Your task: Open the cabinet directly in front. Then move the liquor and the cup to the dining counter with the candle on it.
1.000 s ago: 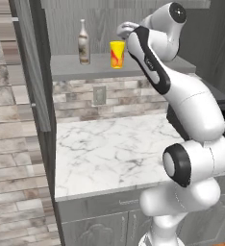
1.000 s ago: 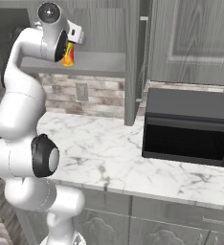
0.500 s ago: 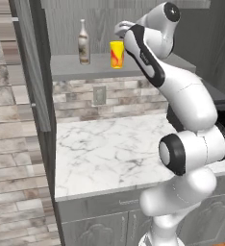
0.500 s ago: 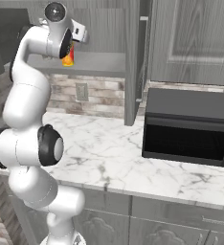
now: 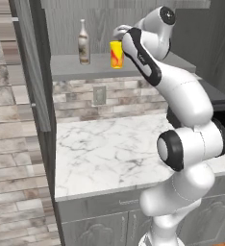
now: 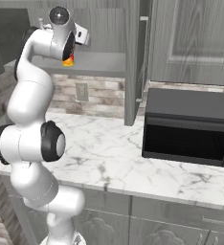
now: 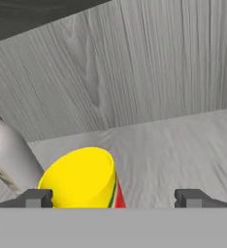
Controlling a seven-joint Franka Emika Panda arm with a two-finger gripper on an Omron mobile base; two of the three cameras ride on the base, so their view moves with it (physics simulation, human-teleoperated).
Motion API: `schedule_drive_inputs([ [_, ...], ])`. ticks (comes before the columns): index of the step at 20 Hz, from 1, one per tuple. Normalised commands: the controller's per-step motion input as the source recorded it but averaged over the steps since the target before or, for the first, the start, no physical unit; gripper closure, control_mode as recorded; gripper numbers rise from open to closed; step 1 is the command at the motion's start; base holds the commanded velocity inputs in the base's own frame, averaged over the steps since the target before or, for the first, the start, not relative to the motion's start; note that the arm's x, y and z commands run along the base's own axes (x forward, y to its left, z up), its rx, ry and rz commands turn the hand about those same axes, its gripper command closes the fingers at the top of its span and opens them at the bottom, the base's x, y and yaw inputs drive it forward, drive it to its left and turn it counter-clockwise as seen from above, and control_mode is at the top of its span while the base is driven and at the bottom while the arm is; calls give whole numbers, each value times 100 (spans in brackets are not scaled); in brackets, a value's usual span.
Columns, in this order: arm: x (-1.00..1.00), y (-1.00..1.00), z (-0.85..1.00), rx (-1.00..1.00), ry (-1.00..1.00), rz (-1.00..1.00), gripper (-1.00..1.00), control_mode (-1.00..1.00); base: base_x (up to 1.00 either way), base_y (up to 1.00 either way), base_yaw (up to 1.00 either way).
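Observation:
The cabinet stands open, its door (image 5: 33, 72) swung out to the left, with a plain grey shelf (image 5: 68, 67) inside. On the shelf the liquor (image 5: 83, 43) stands upright, and the yellow cup (image 5: 116, 54) stands a little to its right. My gripper (image 5: 117, 39) hangs open just above the cup. In the hand view the cup (image 7: 81, 177) sits between the fingertips, nearer the left one, and the gripper (image 7: 114, 198) touches nothing. The cup (image 6: 68, 60) peeks out behind my arm in the right base view. The dining counter and the candle are out of view.
Below the shelf lie a marble counter (image 5: 109, 144), a brick backsplash and a wall outlet (image 5: 99, 94). A black microwave (image 6: 190, 127) sits on the counter to the right, under a closed cabinet door (image 6: 190, 38). The open right door's edge (image 6: 133, 62) hangs beside my arm.
The hand has shifted a little left and down, closer over the cup, and the arm's upper links have swung forward. The jaws stay wide apart.

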Motion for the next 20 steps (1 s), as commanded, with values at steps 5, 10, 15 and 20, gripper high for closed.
schedule_drive_inputs([
  [5, 17, 0, -21, 0, 0, 0, -100, -100, 0, 0, 0],
  [10, 18, 0, -14, 0, 0, 0, -100, -100, 0, 0, 0],
  [15, 17, 0, -1, 0, 0, 0, -100, -100, 0, 0, 0],
  [20, 3, 0, -17, 0, 3, 0, -100, -100, 0, 0, 0],
])
